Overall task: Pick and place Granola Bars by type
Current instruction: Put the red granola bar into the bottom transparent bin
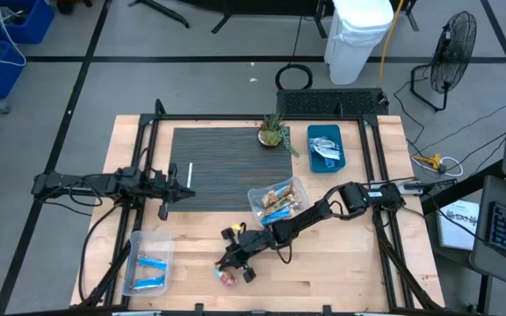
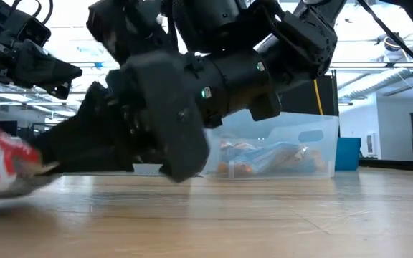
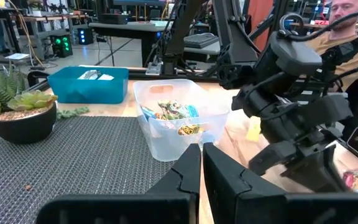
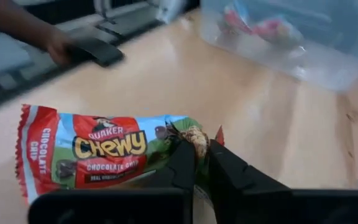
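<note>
- Your right gripper (image 4: 202,163) is pinched onto the end of a red, blue and green foil granola bar (image 4: 98,152) lying near the wooden table's (image 1: 341,263) front edge; you can read "Quaker Chewy Chocolate Chip".
- Bare wood lies between it and the clear plastic tub (image 1: 278,201).
- Your left gripper (image 3: 201,180) is closed, empty, over the dark ribbed mat's (image 1: 227,158) left edge.

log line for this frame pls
right claw: shut on Chewy bar, near table front | left claw: shut, empty, over mat | step: pick
</note>
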Tool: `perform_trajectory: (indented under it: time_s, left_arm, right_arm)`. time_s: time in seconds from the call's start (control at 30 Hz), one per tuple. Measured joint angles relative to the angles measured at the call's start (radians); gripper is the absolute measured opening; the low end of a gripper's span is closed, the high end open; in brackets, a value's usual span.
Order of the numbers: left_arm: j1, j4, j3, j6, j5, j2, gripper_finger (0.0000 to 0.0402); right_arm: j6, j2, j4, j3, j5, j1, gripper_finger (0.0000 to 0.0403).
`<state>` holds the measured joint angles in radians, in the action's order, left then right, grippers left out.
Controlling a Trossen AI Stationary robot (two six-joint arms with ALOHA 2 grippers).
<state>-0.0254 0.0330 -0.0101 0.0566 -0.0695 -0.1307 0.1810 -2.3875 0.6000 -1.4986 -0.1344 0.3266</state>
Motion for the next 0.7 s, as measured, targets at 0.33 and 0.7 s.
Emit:
perform_trajectory:
  time_s: [0.33, 0.7]
  left_arm:
    - [0.0, 0.0, 0.0, 0.0, 0.0, 0.0, 0.0026]
    - [0.0, 0.001, 0.0, 0.0, 0.001, 0.0, 0.0026]
  right_arm:
    - [-0.062, 0.116, 0.131, -0.002, -0.306, -0.028, 0.0012]
    - [-0.148, 0.174, 0.092, -0.004, -0.525, -0.027, 0.001]
